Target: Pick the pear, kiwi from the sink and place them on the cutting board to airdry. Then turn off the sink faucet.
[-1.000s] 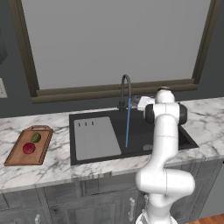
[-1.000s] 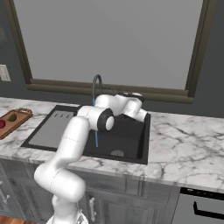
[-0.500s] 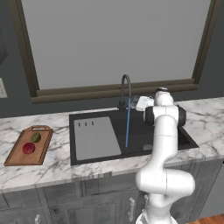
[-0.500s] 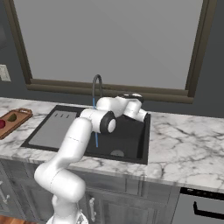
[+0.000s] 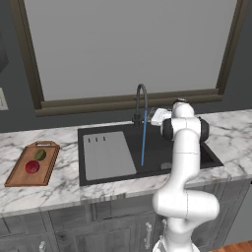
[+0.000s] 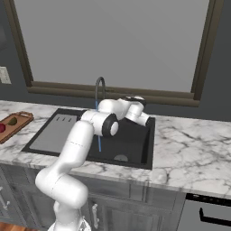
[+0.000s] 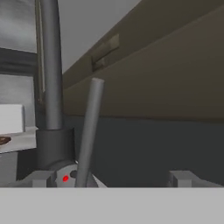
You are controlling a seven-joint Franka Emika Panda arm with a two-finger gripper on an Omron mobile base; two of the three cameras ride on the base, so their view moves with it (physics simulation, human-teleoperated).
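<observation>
Pear (image 5: 32, 167) and kiwi (image 5: 40, 154) sit on the cutting board (image 5: 19, 177); gripper (image 7: 111, 177) spread wide by the faucet (image 5: 141, 102) lever (image 7: 89, 131), water running.

Arm (image 6: 90, 131) over sink (image 6: 135, 144), water running

In the hand view, the sink faucet (image 7: 51, 87) rises as a thick dark column at the left of the frame, with its slim lever (image 7: 89, 135) slanting up just right of it, between the wide-spread tips of the tool (image 7: 111, 178). Right of the lever the space stays open back to the dark wall. In the left base view, a blue stream of water (image 5: 143, 142) falls through the middle of the sink (image 5: 147, 152), splitting the basin. The table (image 5: 231, 133) at far right lies bare, as does the stretch between sink and cutting board (image 5: 30, 165).
</observation>
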